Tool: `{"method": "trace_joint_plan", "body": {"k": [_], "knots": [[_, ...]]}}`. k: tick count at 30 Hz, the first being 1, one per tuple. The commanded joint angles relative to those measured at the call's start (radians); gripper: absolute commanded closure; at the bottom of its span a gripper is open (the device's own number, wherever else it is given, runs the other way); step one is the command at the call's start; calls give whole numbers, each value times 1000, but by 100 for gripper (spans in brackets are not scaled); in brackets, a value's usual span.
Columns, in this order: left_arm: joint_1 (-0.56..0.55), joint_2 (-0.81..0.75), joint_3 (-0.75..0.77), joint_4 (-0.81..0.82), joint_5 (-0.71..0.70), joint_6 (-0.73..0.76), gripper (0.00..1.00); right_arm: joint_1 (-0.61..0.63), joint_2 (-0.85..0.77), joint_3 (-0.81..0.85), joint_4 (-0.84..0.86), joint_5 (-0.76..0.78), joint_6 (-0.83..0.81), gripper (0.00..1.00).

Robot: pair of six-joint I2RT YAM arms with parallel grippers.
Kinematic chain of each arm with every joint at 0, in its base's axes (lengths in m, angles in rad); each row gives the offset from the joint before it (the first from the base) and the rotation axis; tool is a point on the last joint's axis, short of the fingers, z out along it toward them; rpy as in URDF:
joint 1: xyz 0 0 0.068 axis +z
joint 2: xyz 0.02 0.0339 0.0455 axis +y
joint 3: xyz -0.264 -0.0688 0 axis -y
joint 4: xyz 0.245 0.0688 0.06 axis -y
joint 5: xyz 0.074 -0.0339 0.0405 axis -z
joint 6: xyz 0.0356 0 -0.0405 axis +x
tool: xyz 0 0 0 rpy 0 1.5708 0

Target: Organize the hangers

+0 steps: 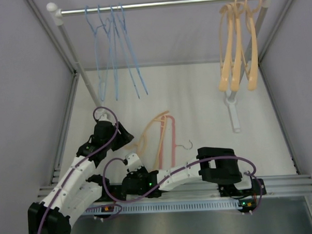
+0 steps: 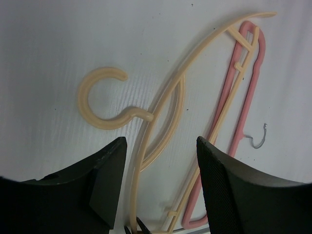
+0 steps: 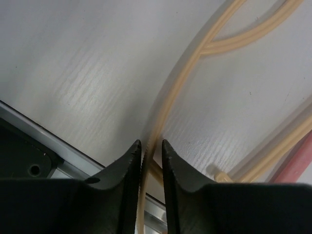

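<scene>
Nearest, the right gripper [image 3: 151,151] has its fingers drawn narrow around one arm of a peach hanger [image 3: 168,92] lying on the white table [image 3: 73,73], apparently pinching it. The left gripper [image 2: 161,142] hangs over the same hanger, fingers wide, with that arm between them. Past its right finger lies a pink hanger [image 2: 248,92]. Farthest, blue hangers [image 1: 114,56] and peach hangers [image 1: 237,46] hang from a rail [image 1: 161,3].

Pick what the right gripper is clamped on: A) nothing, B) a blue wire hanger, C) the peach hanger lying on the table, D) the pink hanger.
C: in the right wrist view, the right gripper has its fingers nearly closed with the thin bar of the peach hanger pinched between them.
</scene>
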Motion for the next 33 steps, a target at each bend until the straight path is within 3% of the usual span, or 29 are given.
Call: {"method": "trace_joint_plan", "body": {"k": [1, 6, 33], "knots": [[6, -2, -2, 51, -6, -8, 36, -6, 28, 14, 38, -14, -1, 81], [6, -4, -2, 51, -3, -8, 36, -6, 4, -15, 38, -17, 18, 100], [11, -34, 47, 36, -4, -8, 36, 28, -369, -224, -58, 46, 121, 100]]}}
